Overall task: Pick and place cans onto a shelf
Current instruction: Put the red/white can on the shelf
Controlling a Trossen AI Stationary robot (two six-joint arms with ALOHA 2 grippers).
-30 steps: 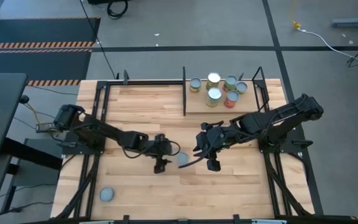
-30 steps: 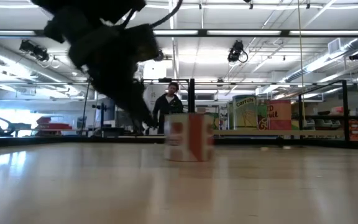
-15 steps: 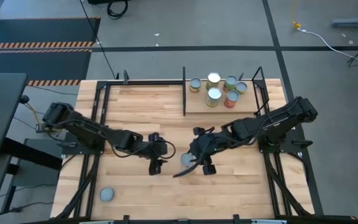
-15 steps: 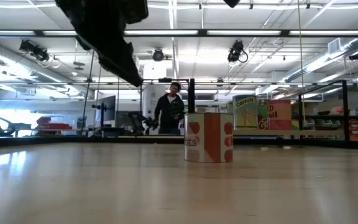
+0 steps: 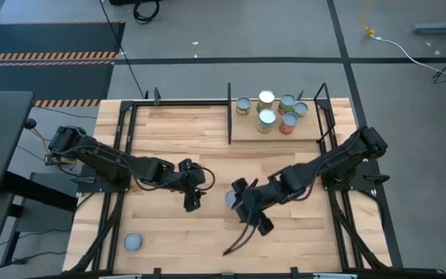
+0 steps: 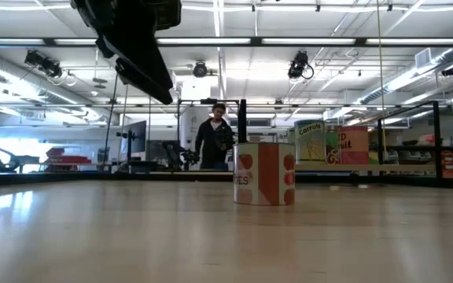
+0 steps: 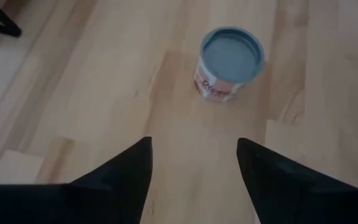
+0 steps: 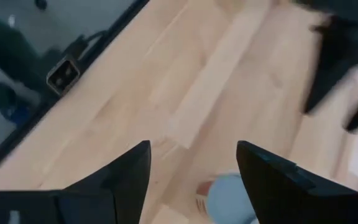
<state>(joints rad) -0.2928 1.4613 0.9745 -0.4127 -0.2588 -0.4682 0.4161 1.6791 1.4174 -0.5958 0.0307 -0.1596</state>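
A can (image 5: 230,199) with a pale-blue lid and a red-orange and white label stands upright on its base on the plank table; it also shows in the low view (image 6: 264,174). My left gripper (image 5: 193,195) is open to the can's left, and the can (image 7: 230,56) lies ahead of its fingers (image 7: 194,149). My right gripper (image 5: 244,208) is open and hovers just right of and above the can, which shows low between its fingers (image 8: 229,194). Several cans (image 5: 273,110) stand on the light-wood shelf (image 5: 246,128) at the far side. One more can (image 5: 133,242) stands near the front left.
Black metal uprights (image 5: 229,112) frame the shelf, and a black frame (image 5: 134,116) stands at the table's far left. A person (image 6: 215,145) stands in the room beyond the table. A dark arm (image 6: 132,47) hangs in the low view's upper left.
My left gripper has drawn back from the can toward the table's left edge and gone up. The can has shifted a little toward the right and now stands still. My right gripper has moved toward the table's left and near edge, up to the can.
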